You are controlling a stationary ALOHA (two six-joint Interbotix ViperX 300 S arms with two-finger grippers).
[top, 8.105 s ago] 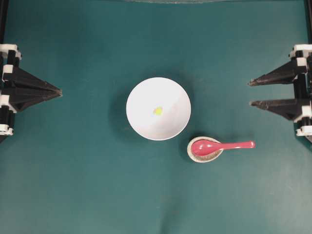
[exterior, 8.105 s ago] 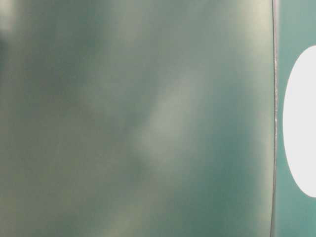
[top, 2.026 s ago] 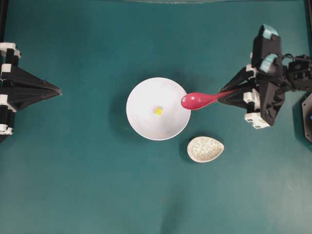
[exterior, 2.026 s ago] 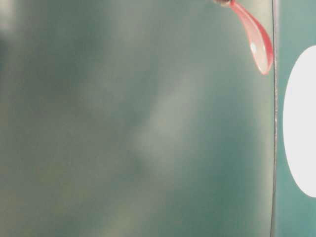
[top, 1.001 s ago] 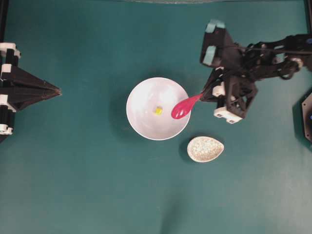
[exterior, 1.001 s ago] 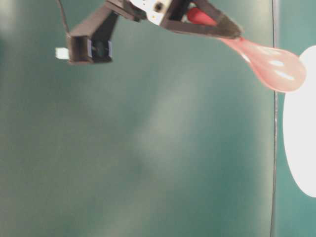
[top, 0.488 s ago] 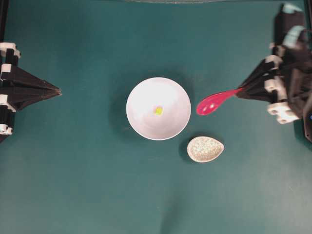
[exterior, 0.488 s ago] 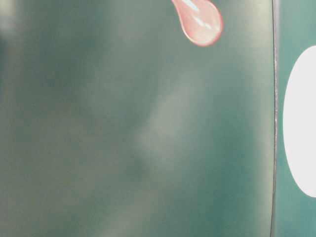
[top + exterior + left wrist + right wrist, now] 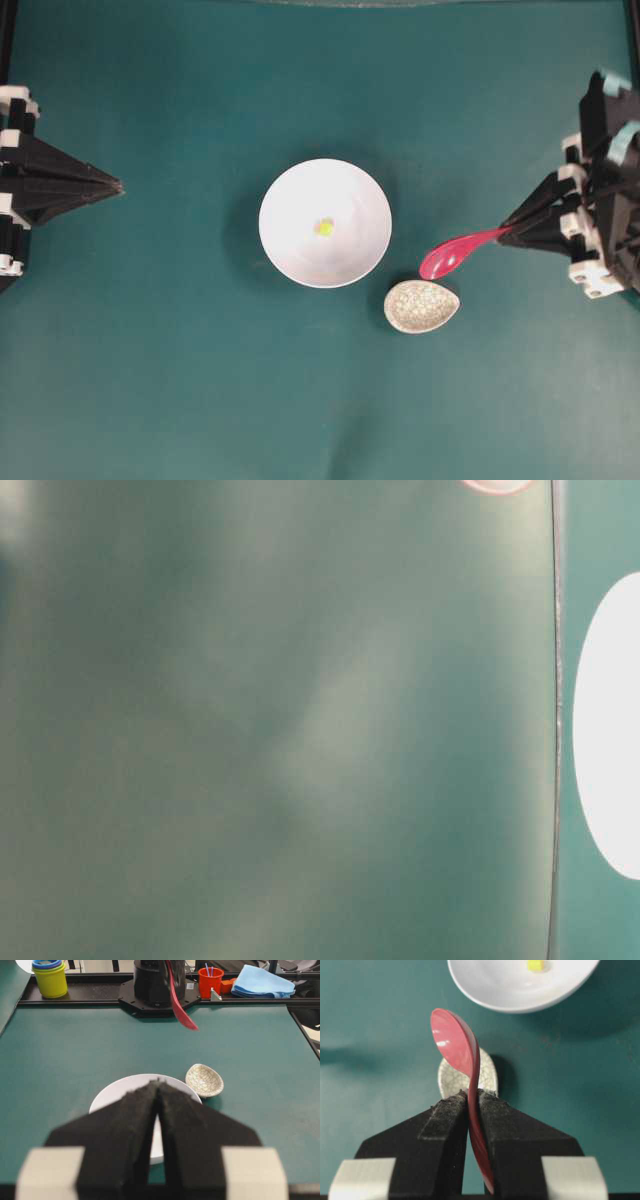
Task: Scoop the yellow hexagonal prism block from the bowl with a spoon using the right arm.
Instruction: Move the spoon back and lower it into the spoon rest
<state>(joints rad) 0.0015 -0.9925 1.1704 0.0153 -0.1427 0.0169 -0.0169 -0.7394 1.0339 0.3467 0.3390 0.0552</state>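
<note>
We see a green table (image 9: 150,350). A small speckled grey dish (image 9: 421,306) sits on it. Past the far edge of the table we see yellow and blue stacked cups (image 9: 49,976), an orange-red cup (image 9: 209,980) with thin sticks in it, and a folded blue cloth (image 9: 261,982).
</note>
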